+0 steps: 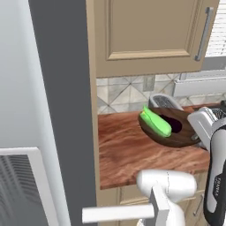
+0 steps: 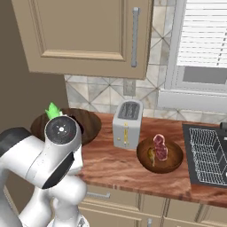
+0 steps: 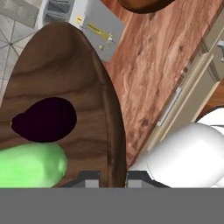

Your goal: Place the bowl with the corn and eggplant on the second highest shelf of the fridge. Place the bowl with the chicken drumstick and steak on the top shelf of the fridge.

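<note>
A: Held above the wooden counter [image 1: 132, 154], close by the grey fridge wall [image 1: 66, 110], the bowl with the corn and eggplant [image 1: 170, 132]. Green corn [image 1: 155, 122] at the near-left side, dark eggplant [image 3: 43, 119] beside it toward the middle.

B: And the gripper [image 3: 111, 178]?

A: Pinched on the bowl's rim, one fingertip [image 3: 89, 179] inside the wall, the other outside. Lifted off the wood.

B: Best way through the carry?

A: Probably straight up first, slowly. Gripped at one edge, so likely to sag on the far side; better kept level, or out rolls the corn.

B: Then?

A: Around that grey wall toward the fridge opening, wide enough to miss the edge. Second highest shelf for this one, not the top.

B: The other bowl?

A: Further right on the counter, past the toaster [image 2: 127, 123]: bowl with the chicken drumstick and steak [image 2: 159, 155], red steak [image 2: 160, 146] upright in it, well apart. Untouched for now.
</note>
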Available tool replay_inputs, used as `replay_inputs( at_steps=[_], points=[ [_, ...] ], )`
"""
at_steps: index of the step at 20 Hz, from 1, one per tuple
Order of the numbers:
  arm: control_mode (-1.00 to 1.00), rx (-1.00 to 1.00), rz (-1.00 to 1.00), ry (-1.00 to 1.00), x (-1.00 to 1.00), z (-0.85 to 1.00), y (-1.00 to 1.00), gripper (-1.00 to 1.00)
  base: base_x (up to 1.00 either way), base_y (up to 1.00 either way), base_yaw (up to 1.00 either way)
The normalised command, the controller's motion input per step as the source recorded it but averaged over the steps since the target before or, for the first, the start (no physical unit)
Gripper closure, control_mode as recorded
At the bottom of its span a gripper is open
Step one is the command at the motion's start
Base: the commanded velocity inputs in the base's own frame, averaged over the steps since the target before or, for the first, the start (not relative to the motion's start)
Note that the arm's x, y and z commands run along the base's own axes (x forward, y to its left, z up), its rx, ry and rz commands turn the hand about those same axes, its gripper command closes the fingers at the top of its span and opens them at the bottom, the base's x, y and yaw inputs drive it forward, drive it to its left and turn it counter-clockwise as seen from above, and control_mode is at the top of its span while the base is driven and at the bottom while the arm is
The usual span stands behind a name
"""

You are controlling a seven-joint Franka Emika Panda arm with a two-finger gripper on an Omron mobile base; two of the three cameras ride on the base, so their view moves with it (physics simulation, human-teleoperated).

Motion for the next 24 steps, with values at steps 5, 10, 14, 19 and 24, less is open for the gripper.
replay_inputs(
  at_steps=[5,10,14,19,24],
  points=[
    [1.00,0.00,0.00,0.00,0.00,0.00,0.00,1.00,-0.45,-0.46,0.00],
    [1.00,0.00,0.00,0.00,0.00,0.00,0.00,1.00,-0.52,-0.42,0.00],
    [1.00,0.00,0.00,0.00,0.00,0.00,0.00,1.00,-0.86,-0.18,0.09],
    [1.00,0.00,0.00,0.00,0.00,0.00,0.00,1.00,-1.00,0.03,0.24],
    [1.00,0.00,0.00,0.00,0.00,0.00,0.00,1.00,-1.00,0.19,0.30]
  ],
)
